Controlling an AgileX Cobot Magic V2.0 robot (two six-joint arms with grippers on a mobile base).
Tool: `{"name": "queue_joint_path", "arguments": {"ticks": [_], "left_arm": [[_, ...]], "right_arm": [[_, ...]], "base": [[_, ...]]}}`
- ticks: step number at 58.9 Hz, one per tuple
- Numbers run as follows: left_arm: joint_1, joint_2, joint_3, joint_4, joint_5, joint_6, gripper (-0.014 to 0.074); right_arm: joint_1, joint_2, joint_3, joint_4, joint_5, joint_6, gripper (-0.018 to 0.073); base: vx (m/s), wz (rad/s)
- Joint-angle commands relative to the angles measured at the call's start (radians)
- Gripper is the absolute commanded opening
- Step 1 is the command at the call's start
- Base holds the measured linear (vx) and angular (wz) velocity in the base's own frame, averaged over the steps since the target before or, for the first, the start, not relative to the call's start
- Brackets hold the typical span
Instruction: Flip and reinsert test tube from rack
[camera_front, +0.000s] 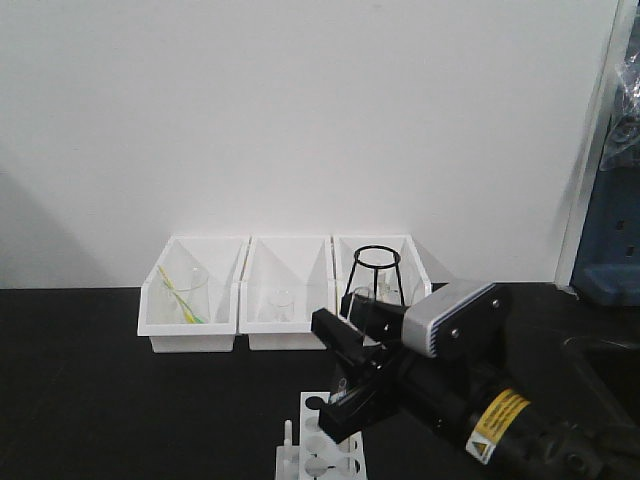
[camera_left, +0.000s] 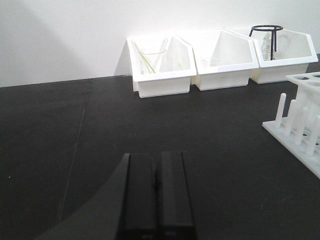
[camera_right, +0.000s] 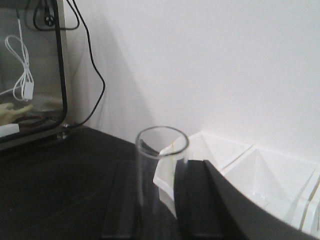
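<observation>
You had open room on the left. The black surface (camera_front: 100, 380) ran unbroken from the left end effector (camera_left: 156, 200) to the white wall (camera_front: 300, 120), where its far edge stopped. On the right it was tighter: the right arm reached in from the lower right corner, and in the right wrist view a glass-fronted cabinet (camera_right: 30, 75) with dangling cables (camera_right: 95, 75) stood at the surface's edge.

Three white bins sat side by side against the wall.
- **The left bin** (camera_front: 190, 342) held a clear beaker (camera_left: 150, 60) with a yellow-green stick (camera_front: 178, 293) leaning in it.
- **The middle bin** (camera_front: 285, 340) held a small beaker (camera_left: 211, 61).
- **The right bin** (camera_front: 415, 255) held a black wire stand (camera_front: 375, 272) and some glassware too faint to name.

Your left end effector sat low over the surface, its two fingers pressed together with nothing between them. It was well apart from the rack (camera_front: 322, 452), which showed only at the right edge of the left wrist view.

Your right end effector (camera_front: 340, 375) hung just above the rack's far end. Its fingers were closed onto the test tube (camera_right: 162, 142), one on each side of the glass. The tube's open mouth pointed up, just above the fingertips. The tube was clear of the rack's holes, and in the front view you could hardly make it out.
</observation>
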Motion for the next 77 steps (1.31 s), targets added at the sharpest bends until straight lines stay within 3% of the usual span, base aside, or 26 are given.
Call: {"name": "queue_joint_path", "arguments": {"ticks": [1, 6, 12, 26, 30, 34, 39, 42, 51, 57, 70, 77], "left_arm": [[0.000, -0.007, -0.004, -0.005, -0.082, -0.010, -0.0006], [0.000, -0.007, -0.004, -0.005, -0.082, -0.010, -0.0006], [0.000, -0.007, -0.004, -0.005, -0.082, -0.010, -0.0006], [0.000, -0.007, -0.004, -0.005, -0.082, -0.010, -0.0006], [0.000, -0.007, -0.004, -0.005, -0.082, -0.010, -0.0006], [0.000, -0.007, -0.004, -0.005, -0.082, -0.010, -0.0006], [0.000, -0.007, -0.004, -0.005, -0.082, -0.010, -0.0006], [0.000, -0.007, -0.004, -0.005, -0.082, -0.010, -0.0006], [0.000, -0.007, -0.004, -0.005, -0.082, -0.010, -0.0006], [0.000, -0.007, -0.004, -0.005, -0.082, -0.010, -0.0006], [0.000, -0.007, -0.004, -0.005, -0.082, -0.010, -0.0006], [0.000, -0.007, -0.004, -0.005, -0.082, -0.010, -0.0006]], "right_arm": [[0.000, -0.105, -0.052, 0.005, 0.013, -0.001, -0.0013], [0.000, -0.160, -0.081, -0.017, 0.105, -0.036, -0.0013], [0.000, -0.205, -0.109, -0.086, 0.245, -0.172, -0.0013], [0.000, -0.241, -0.123, -0.492, 0.626, -0.765, -0.0013], [0.000, -0.241, -0.123, -0.557, 0.710, -0.870, -0.0013], [0.000, -0.241, -0.123, -0.575, 0.754, -0.903, -0.0011], [0.000, -0.241, -0.123, -0.561, 0.762, -0.867, -0.0011], [0.000, -0.242, -0.127, -0.486, 0.735, -0.765, -0.0011], [-0.001, -0.243, -0.134, -0.128, 0.589, -0.244, -0.0011], [-0.001, -0.236, -0.134, 0.023, 0.517, -0.032, -0.0011], [-0.001, -0.201, -0.122, 0.058, 0.429, 0.014, -0.0011], [-0.001, -0.181, -0.031, 0.058, 0.209, 0.014, -0.0011]], "base": [[0.00, 0.00], [0.00, 0.00], [0.00, 0.00], [0.00, 0.00], [0.00, 0.00], [0.00, 0.00], [0.00, 0.00], [0.00, 0.00], [0.00, 0.00], [0.00, 0.00], [0.00, 0.00], [0.00, 0.00]]}}
